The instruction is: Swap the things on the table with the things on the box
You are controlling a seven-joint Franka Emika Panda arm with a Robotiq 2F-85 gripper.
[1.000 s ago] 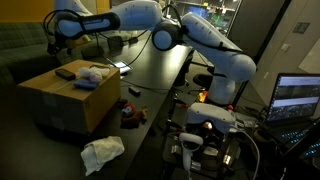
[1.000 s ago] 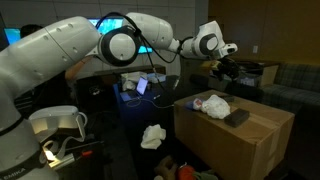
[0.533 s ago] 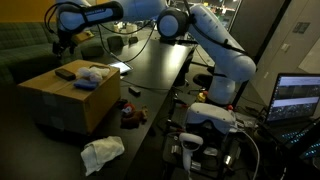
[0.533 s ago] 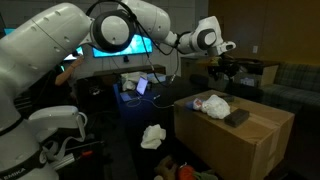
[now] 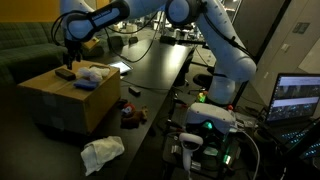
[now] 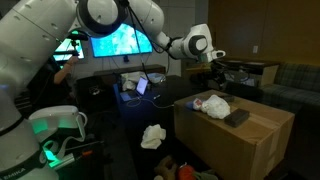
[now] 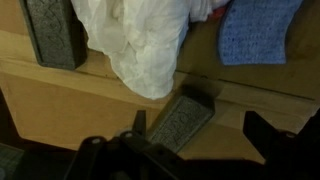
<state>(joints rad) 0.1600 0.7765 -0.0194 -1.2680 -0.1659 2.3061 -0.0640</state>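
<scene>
A cardboard box (image 5: 70,100) stands on the dark table and shows in both exterior views (image 6: 240,140). On its top lie a white cloth (image 7: 135,40), a blue cloth (image 7: 255,30), a grey block (image 7: 180,122) and another grey block (image 7: 50,30). The white cloth (image 6: 212,103) and a dark flat piece (image 6: 238,116) also show on the box top. My gripper (image 7: 205,132) hangs open just above the box top, with the grey block at its left finger (image 7: 140,122). It is empty. It hovers over the box's far edge in both exterior views (image 5: 68,60) (image 6: 215,74).
A crumpled white cloth (image 5: 102,152) lies on the table in front of the box, also seen in an exterior view (image 6: 153,135). A small dark-red toy (image 5: 131,112) lies beside the box. A laptop (image 6: 135,85) and monitors stand further back.
The arm has swung from behind the box towards it and come down, so my gripper now hangs close over the box top. The things on the box have not moved.
</scene>
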